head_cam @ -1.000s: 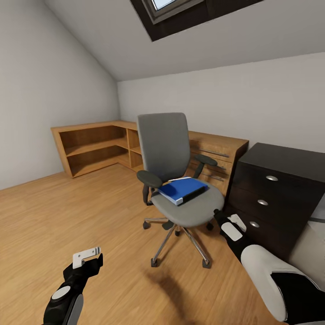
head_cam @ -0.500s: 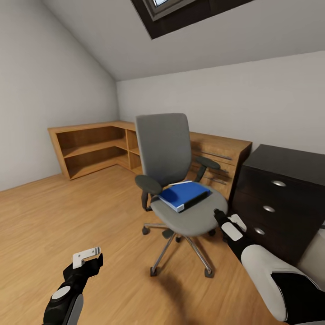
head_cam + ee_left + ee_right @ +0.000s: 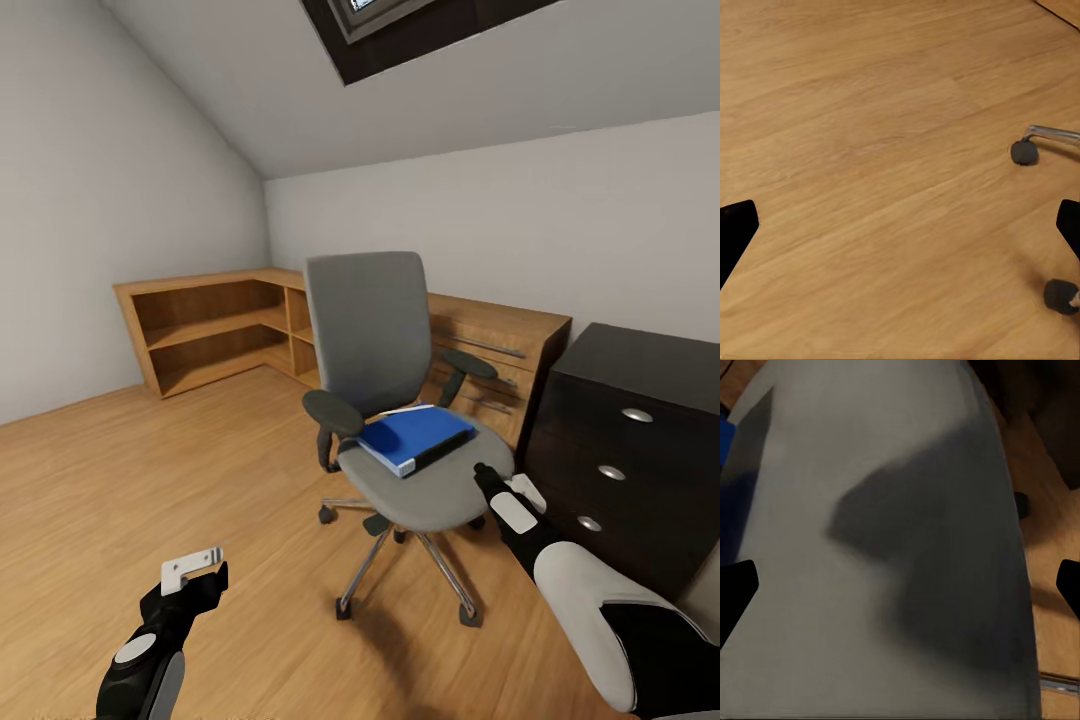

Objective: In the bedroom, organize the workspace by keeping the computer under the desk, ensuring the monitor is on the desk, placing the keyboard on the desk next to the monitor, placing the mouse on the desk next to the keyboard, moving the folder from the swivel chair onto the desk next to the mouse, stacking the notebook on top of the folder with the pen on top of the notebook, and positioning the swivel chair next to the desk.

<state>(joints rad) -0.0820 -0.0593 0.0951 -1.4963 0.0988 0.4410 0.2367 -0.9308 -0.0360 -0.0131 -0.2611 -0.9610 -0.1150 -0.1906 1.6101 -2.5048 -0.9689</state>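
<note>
A grey swivel chair (image 3: 372, 340) stands in the middle of the room, and a blue folder (image 3: 415, 436) lies flat on its seat. My right gripper (image 3: 498, 490) hovers at the seat's near right edge, open and holding nothing; its wrist view looks down on the grey seat (image 3: 892, 555), with a sliver of the blue folder (image 3: 726, 435) at the frame's edge. Low over the wooden floor at the near left, my left gripper (image 3: 195, 570) is open and empty. The chair's castors (image 3: 1023, 151) appear in the left wrist view.
A low wooden shelf unit (image 3: 210, 330) runs along the back walls into a wooden drawer cabinet (image 3: 495, 350). A dark chest of drawers (image 3: 625, 440) stands right of the chair. Open wooden floor (image 3: 150, 470) lies to the left. A skylight (image 3: 400, 25) is overhead.
The whole view has shifted as the camera moved: chair and chest of drawers look slightly closer and further right. Both arms hold the same pose in the picture.
</note>
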